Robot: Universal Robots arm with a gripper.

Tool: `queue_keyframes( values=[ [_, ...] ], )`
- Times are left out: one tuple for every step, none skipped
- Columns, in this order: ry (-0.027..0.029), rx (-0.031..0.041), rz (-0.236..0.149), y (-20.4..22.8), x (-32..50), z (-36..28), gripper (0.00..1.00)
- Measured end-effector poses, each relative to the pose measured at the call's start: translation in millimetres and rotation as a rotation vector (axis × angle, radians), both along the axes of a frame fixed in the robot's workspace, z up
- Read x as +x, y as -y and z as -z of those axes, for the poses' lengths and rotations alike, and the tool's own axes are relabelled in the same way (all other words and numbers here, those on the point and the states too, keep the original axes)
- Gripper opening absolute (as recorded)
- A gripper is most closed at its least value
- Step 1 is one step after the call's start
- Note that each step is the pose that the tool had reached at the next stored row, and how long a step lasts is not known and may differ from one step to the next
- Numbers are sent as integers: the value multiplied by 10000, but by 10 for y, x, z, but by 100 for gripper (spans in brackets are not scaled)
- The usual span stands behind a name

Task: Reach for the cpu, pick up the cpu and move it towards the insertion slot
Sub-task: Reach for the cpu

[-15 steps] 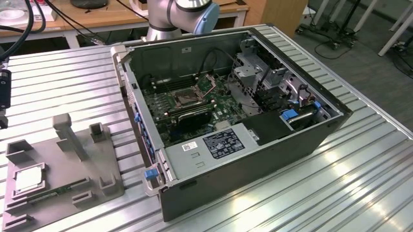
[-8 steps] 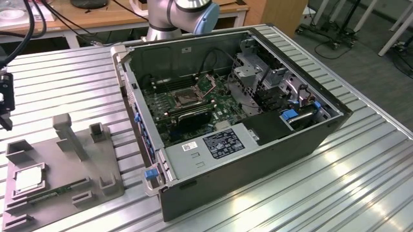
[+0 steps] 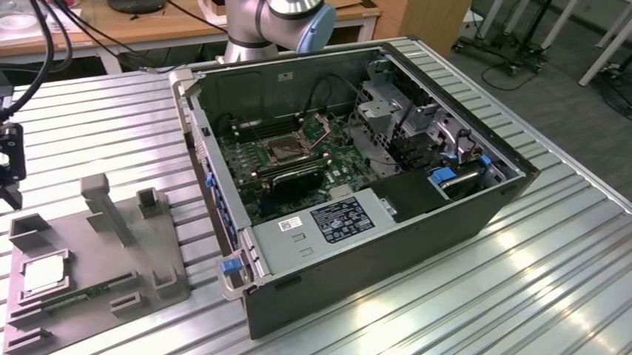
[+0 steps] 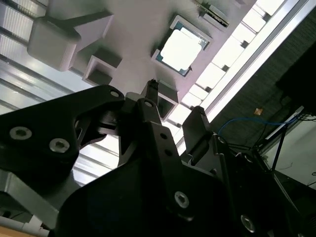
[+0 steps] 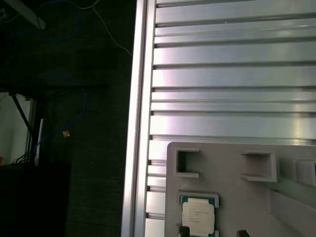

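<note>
reach step: the gripper (image 4: 175,101), spread and empty, hovers near the cpu (image 4: 181,49), which lies in a grey tray (image 3: 74,237) on the counter (image 3: 445,296); picking it calls for centring over its edges.

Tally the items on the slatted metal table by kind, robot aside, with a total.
cpu: 1
memory stick: 1
grey holder tray: 1
computer case: 1
Total: 4
</note>
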State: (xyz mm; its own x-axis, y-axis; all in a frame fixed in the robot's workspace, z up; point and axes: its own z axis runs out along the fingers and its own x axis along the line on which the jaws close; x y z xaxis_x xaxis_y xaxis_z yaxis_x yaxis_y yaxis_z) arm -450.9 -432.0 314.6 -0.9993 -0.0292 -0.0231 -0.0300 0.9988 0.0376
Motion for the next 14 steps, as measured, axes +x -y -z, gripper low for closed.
queue_keyframes(
  values=[
    [4, 0, 0, 6, -4, 15, 47],
    [9, 4, -2, 14, -7, 33, 47],
    [11, 5, -2, 20, -10, 48, 47],
    [13, 5, -1, 26, -13, 62, 47],
    [14, 6, -1, 33, -14, 77, 47],
    [15, 10, 0, 43, -16, 91, 47],
    [15, 15, -1, 55, -17, 106, 47],
    [16, 20, 0, 65, -20, 122, 48],
    [15, 23, -1, 76, -23, 139, 48],
    [13, 28, 0, 86, -25, 154, 54],
    [14, 37, 0, 96, -28, 170, 61],
    [14, 47, 0, 107, -32, 186, 61],
    [15, 57, -1, 118, -35, 202, 61],
    [15, 66, 0, 129, -38, 219, 61]
  ],
)
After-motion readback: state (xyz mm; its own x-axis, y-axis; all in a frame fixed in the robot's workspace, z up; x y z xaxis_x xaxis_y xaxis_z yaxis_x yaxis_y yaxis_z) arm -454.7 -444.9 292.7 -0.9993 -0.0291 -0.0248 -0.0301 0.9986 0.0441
